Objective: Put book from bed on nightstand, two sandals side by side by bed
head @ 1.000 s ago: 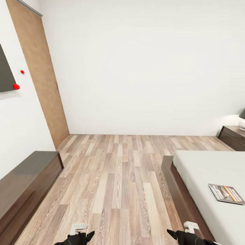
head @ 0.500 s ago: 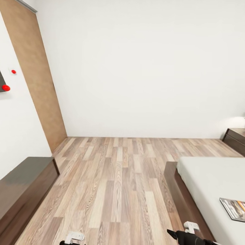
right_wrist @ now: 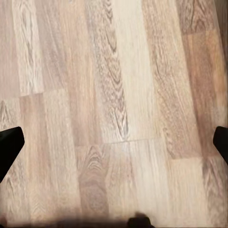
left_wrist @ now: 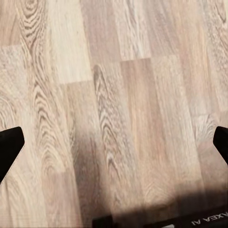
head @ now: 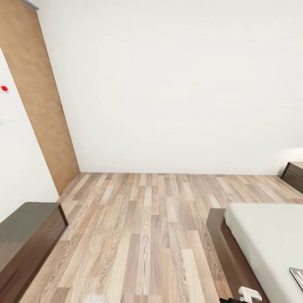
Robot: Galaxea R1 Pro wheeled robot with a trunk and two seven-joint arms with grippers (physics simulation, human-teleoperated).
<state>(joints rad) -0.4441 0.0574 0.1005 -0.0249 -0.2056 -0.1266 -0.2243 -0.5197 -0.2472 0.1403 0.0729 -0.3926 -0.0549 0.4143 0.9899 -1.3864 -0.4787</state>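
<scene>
both wrist views look straight down on the wood-plank floor (left_wrist: 114, 95). in the left wrist view the left gripper (left_wrist: 114, 147) has its two dark fingertips (left_wrist: 9, 145) at opposite edges, spread wide with only planks between them; the right gripper (right_wrist: 114, 145) in the right wrist view is spread the same way, its fingertips (right_wrist: 10, 142) far apart over bare floor, holding nothing. in the head view a white part of the right arm (head: 249, 293) pokes in at the near edge beside the bed frame. the bed (head: 269, 235) lies on the robot's right, pale mattress on a dark brown frame, and a corner of the book (head: 298, 277) lies flat on the mattress at the right border, mostly cut off by the frame edge. on the left, close by, stands a long low dark bench (head: 25, 235) against the white wall. farther off, past the bed's far end, a nightstand (head: 294, 174) sits against the back wall at the right edge, partly cut off. a tall brown wooden panel (head: 38, 92) stands in the far left corner, with a small red dot (head: 4, 88) on the wall beside it.
</scene>
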